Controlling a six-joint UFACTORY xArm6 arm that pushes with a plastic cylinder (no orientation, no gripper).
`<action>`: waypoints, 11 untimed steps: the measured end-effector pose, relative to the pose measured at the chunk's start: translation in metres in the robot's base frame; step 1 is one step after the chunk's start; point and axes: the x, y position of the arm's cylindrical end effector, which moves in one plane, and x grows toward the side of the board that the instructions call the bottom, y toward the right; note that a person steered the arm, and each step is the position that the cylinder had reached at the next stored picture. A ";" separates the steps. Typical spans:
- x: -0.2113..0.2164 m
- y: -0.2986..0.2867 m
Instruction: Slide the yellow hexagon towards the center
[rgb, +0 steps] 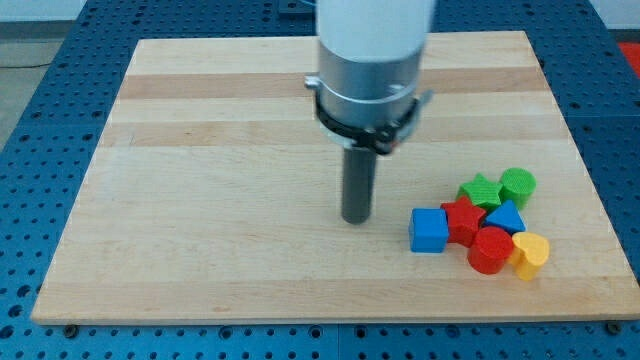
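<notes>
My tip (356, 219) is resting on the wooden board (200, 200) near center, well apart from the block cluster and to its left in view. It's a bare rod w/ no jaws, so it's gripping nothing and touching no block.

7 blocks are sitting bunched at the view's lower right. The blue cube (428, 230) is sitting nearest my tip, touching the red star (461, 217). The green star (480, 189) and green cylinder (517, 185) are sitting at the cluster's top. The blue triangle (505, 218) is sitting btwn those and the red cylinder (489, 250).

The yellow block (530, 253) is lying at the far lower-right edge of the cluster, touching the red cylinder; its shape looks more heart-like than hexagonal, can't tell for sure.
</notes>
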 end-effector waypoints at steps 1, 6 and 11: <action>-0.058 -0.028; -0.239 0.034; -0.112 0.012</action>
